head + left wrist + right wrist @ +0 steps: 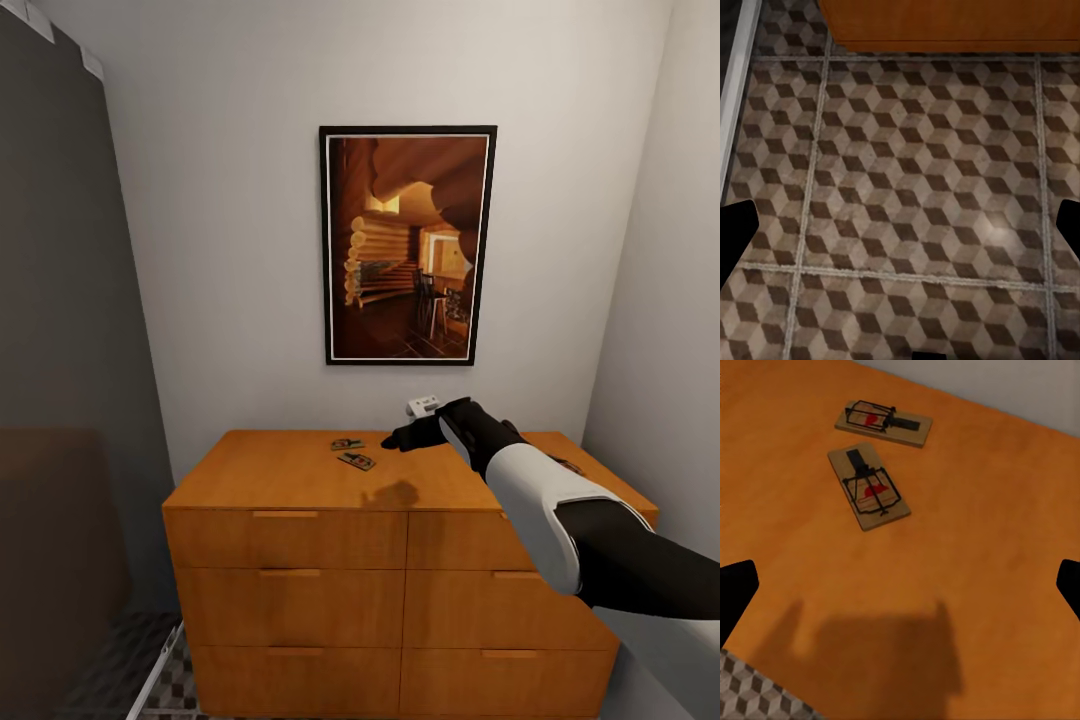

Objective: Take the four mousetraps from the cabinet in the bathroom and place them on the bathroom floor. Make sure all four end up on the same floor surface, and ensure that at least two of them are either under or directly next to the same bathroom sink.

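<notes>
The cabinet [300,480] is a low orange-brown chest with six drawer fronts, standing against the back wall. Two mousetraps lie flat on its top: one nearer the wall [347,444] [883,420], the other just in front of it [357,461] [868,486]. My right gripper [400,438] [900,592] hovers open above the cabinet top, a short way right of both mousetraps and holding nothing. My left gripper [900,229] hangs open over the cube-patterned bathroom floor [907,187], close to the cabinet's base [945,22]. The sink is out of view.
A framed picture [407,245] hangs above the cabinet. A dark panel [60,300] closes the left side and a wall stands close on the right. A white strip [735,97] runs along the floor beside the cabinet's left end. A small dark shape [570,465] lies beside my right forearm.
</notes>
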Tool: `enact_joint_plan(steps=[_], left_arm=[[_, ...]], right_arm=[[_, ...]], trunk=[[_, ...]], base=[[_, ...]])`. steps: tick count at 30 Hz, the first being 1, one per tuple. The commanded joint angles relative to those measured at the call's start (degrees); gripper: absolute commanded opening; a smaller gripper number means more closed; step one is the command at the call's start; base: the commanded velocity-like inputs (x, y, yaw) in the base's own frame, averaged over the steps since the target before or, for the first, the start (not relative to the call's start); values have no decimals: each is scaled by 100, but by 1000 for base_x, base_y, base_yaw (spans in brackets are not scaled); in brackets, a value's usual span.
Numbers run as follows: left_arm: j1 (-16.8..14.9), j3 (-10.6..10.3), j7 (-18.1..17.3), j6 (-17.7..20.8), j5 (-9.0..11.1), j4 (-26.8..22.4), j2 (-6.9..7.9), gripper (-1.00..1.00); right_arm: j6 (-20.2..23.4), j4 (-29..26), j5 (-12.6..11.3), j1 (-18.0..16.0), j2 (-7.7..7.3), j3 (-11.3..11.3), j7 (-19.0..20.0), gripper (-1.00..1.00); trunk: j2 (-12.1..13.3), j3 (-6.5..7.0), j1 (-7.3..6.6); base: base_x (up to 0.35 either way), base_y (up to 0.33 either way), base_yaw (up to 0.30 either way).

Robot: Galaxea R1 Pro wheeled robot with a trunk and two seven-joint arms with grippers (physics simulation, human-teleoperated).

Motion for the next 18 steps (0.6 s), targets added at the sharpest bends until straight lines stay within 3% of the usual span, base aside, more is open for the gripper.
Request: enact_joint_plan(steps=[1,18], left_arm=[[-3,3,10,-18,-2,3,-1,100],[-3,3,10,-18,-2,26,-1,100]], right_arm=[[16,-12,54,-2,0,24,40,100],[17,-12,53,86,2,25,491,100]], trunk=[[-4,-7,0],[-4,-7,0]], base=[[0,0,0],[0,0,0]])
